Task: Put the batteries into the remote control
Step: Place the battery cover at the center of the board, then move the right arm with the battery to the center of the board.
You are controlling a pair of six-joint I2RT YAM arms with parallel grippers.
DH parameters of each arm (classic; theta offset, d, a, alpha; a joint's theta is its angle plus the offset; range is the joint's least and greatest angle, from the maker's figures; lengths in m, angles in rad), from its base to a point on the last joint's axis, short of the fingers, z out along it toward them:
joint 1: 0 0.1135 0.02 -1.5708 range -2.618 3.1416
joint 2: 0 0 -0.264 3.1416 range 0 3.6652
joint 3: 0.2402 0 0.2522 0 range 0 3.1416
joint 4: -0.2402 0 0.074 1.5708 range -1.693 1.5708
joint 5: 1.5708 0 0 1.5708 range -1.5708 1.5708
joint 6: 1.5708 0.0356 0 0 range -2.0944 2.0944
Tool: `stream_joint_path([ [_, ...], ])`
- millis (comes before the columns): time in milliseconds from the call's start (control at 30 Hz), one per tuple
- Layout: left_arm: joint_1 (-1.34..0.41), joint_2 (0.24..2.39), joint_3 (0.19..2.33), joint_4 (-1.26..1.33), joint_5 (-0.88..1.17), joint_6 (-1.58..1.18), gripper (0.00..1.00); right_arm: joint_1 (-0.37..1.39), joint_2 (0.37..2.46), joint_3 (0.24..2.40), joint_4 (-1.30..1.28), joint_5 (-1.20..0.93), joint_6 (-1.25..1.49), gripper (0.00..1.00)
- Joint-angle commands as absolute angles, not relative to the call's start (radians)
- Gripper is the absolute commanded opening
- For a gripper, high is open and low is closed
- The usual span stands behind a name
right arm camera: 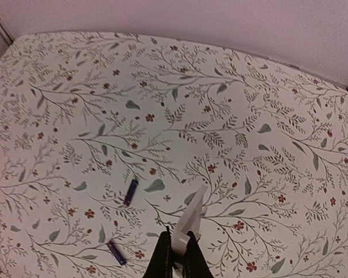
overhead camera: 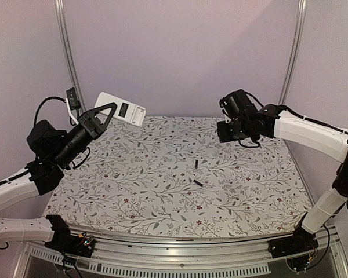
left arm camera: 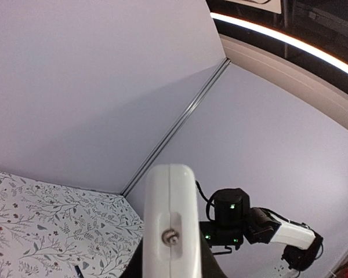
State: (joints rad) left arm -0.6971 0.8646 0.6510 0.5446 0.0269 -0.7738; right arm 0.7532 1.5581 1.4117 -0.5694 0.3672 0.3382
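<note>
White remote control (overhead camera: 136,114), dark slot (overhead camera: 123,110) showing, clamped in left fingers (overhead camera: 100,110); right fingers (right arm camera: 162,260) pinch white sliver (right arm camera: 192,215).

White, black and lilac over a leafy cloth

We see a white cloth (overhead camera: 162,202) printed with grey-green leafy sprigs and small red flowers, under plain pale lilac walls (overhead camera: 180,52) edged by silver posts (overhead camera: 68,52). The remote (overhead camera: 133,113) is white with a dark slot (overhead camera: 123,109); its end in the left wrist view is plain white with a small round infrared bulb. The batteries (overhead camera: 196,164) look black from above and dark blue-violet from the right wrist. We find the arms (overhead camera: 304,130) white with black joints, the left gripper (overhead camera: 111,110) and right gripper (right arm camera: 178,236) black, and the piece (right arm camera: 192,211) at the right fingers white.
</note>
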Motion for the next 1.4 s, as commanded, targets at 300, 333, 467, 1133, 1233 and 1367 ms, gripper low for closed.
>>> stream_joint_path([
  [300, -0.687, 0.729, 0.453, 0.506, 0.031, -0.857, 0.0, 0.74, 2.016, 1.364, -0.966, 0.499, 0.345, 0.0],
  [333, -0.687, 0.72, 0.443, 0.504, 0.03, -0.859, 0.0, 0.741, 2.034, 1.353, -0.948, 0.48, 0.343, 0.0],
  [467, -0.689, 0.697, 0.422, 0.483, 0.017, -0.864, 0.0, 0.741, 2.067, 1.333, -0.908, 0.431, 0.339, 0.0],
  [1133, -0.692, 0.716, 0.405, 0.498, 0.033, -0.872, 0.0, 0.749, 1.748, 1.394, -0.669, 0.188, 0.265, 0.82],
  [1233, -0.695, 0.719, 0.403, 0.504, 0.034, -0.87, 0.0, 0.784, 1.556, 1.314, -0.405, 0.089, 0.196, 0.94],
  [1367, -0.7, 0.729, 0.405, 0.519, 0.044, -0.866, 0.0, 0.902, 1.339, 1.096, 0.096, -0.055, 0.009, 0.95],
])
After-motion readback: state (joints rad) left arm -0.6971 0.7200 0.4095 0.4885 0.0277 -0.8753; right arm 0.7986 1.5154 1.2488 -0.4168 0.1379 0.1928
